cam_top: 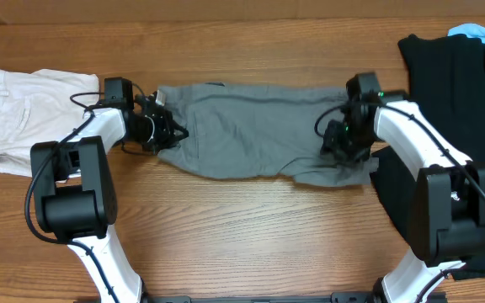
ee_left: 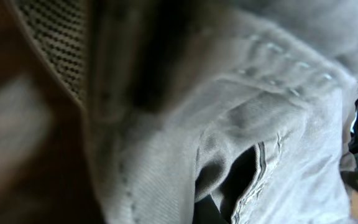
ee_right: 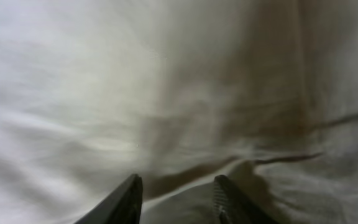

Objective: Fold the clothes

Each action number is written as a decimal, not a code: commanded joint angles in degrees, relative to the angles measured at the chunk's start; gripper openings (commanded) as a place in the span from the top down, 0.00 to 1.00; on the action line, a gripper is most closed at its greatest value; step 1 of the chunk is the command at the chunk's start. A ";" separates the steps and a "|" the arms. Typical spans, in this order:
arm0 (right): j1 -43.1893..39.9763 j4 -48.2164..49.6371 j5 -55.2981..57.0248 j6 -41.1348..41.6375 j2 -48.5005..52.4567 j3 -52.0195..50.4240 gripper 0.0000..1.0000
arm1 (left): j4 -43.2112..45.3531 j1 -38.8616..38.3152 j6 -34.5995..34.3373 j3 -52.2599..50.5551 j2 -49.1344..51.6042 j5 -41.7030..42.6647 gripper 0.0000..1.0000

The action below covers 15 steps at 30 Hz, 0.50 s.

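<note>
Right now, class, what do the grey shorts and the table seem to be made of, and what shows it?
The grey shorts: probably woven cotton, matte; soft creases, stitched seams. The table: wood or wood-look laminate, smooth; brown grain streaks.

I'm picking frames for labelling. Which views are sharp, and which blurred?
Overhead: sharp, evenly lit, grey shorts crisp. Left wrist: pressed close, left side dark and smeared, only seam stitching readable. Right wrist: soft throughout, shorts washed pale, fingertips dark at the bottom edge.
</note>
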 commanded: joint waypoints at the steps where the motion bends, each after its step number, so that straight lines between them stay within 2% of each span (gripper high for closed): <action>1: 0.48 -2.10 -5.20 -2.75 -0.17 7.43 0.66 | -7.02 3.67 0.63 2.19 -6.71 -0.96 0.96; 7: 6.49 -2.75 -15.30 -5.33 -0.13 7.43 0.70 | -17.49 4.17 0.66 5.09 -16.37 -3.34 0.96; 11: 14.36 -1.01 -15.34 -5.05 -0.09 6.10 0.70 | -23.26 3.65 0.68 5.09 -19.82 -4.04 0.96; 15: 20.28 4.24 -12.50 -0.28 0.85 4.46 0.71 | -28.33 3.65 1.57 5.27 -22.08 -4.04 0.96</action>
